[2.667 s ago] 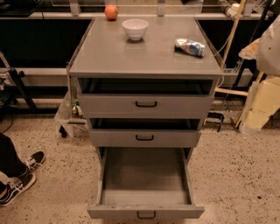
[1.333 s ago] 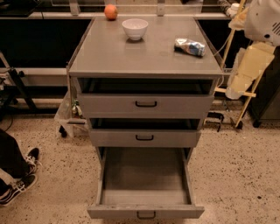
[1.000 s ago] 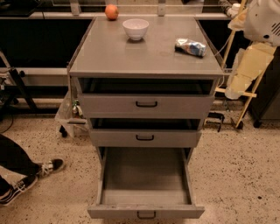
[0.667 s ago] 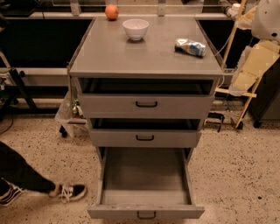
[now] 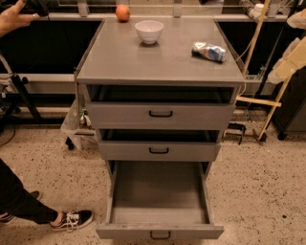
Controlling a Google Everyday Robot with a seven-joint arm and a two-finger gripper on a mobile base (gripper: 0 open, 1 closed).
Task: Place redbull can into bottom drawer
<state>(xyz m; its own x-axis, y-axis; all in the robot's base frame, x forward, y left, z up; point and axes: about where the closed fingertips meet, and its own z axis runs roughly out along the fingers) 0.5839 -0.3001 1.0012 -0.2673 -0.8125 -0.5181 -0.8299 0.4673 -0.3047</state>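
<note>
The redbull can (image 5: 208, 51) lies on its side on the right part of the grey cabinet top (image 5: 158, 62). The bottom drawer (image 5: 160, 232) is pulled fully open and its inside shows nothing in it. The two shallower drawers above are slightly open. Only cream parts of my arm (image 5: 288, 67) show at the right edge, right of the cabinet and apart from the can. My gripper is among them, open.
A white bowl (image 5: 149, 31) and an orange fruit (image 5: 123, 13) stand at the back of the cabinet top. A person's leg and shoe (image 5: 71, 220) are on the floor at lower left, and a hand (image 5: 16, 16) shows at top left. A wooden frame (image 5: 267, 95) leans at the right.
My arm has swung further right, toward the picture's edge. The person's foot has stepped rightward across the floor at lower left. The can and drawers have not moved.
</note>
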